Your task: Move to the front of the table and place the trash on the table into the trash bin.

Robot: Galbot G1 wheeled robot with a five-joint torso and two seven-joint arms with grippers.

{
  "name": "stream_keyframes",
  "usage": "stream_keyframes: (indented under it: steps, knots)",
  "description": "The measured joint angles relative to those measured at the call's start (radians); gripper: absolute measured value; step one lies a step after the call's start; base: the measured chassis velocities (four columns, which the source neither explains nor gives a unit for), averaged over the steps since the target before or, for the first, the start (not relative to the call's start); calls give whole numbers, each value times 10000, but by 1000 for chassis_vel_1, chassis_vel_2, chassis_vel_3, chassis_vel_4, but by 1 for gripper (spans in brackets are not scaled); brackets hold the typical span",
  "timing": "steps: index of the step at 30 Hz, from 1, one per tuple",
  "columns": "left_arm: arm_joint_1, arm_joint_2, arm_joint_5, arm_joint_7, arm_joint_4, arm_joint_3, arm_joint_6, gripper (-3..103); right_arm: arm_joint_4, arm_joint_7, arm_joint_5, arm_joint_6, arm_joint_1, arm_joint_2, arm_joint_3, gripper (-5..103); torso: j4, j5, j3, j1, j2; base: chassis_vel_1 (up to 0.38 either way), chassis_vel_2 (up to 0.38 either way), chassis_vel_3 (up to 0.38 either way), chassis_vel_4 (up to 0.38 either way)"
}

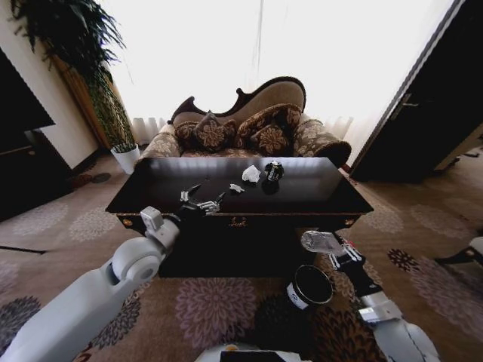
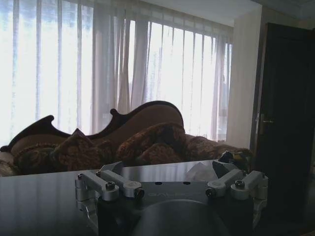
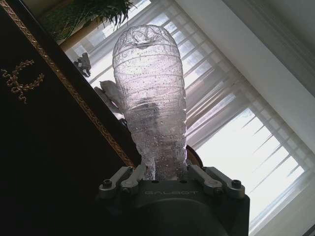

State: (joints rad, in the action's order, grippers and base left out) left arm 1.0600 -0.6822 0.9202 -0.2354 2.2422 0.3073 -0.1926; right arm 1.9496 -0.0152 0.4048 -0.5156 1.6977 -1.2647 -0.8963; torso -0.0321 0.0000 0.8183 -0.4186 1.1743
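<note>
Clear crumpled plastic bottle (image 3: 150, 98) clamped in right gripper (image 1: 321, 242), trash bin (image 1: 309, 287) just below; left gripper (image 1: 202, 202) open, tissue wad (image 1: 250, 174) beyond on the table (image 1: 317, 197).

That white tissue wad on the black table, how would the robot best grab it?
Probably from straight above, closing the fingers across the crumpled middle. The white tissue wad sits loose on the table with a black lump close beside it, so a sideways approach risks knocking that. The left gripper hovers nearest, open; the right gripper holds a plastic bottle.
</note>
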Motion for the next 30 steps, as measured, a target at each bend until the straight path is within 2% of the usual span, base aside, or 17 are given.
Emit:
stream_keyframes:
  steps: [4,5,8,10,15,25,30]
  knots:
    - [771,-303,165,12,-301,1350,192,100,-581,-153,-1571,768,-25,-226,534,23,-6,-2,1,-1,0,0,0,0,0]
    - [771,-303,165,12,-301,1350,192,100,-581,-153,-1571,768,-25,-226,534,23,-6,-2,1,-1,0,0,0,0,0]
    - [1309,-489,168,217,-680,2328,350,100,-1012,-230,-2166,1048,-169,-231,828,23,-2,0,1,-1,0,0,0,0,0]
    - [1417,-452,127,322,-808,2529,412,100,-1075,-256,-2324,1122,-182,-227,891,23,-3,-1,1,-1,0,0,0,0,0]
    - [2187,-153,65,936,-1401,3639,861,100,-1403,-295,-3585,1632,-468,-215,1283,23,-1,-2,1,-2,-1,0,0,0,0]
    - [2310,-311,-181,1893,-2398,4081,1784,100,-1889,-259,-5237,2558,-1024,-228,1670,23,-4,-1,2,-2,-1,0,0,0,0]
    - [2375,-370,-210,2201,-2837,4328,2119,100,-2294,-207,-5735,2799,-1375,-269,1892,23,-3,0,2,-2,-1,0,0,0,0]
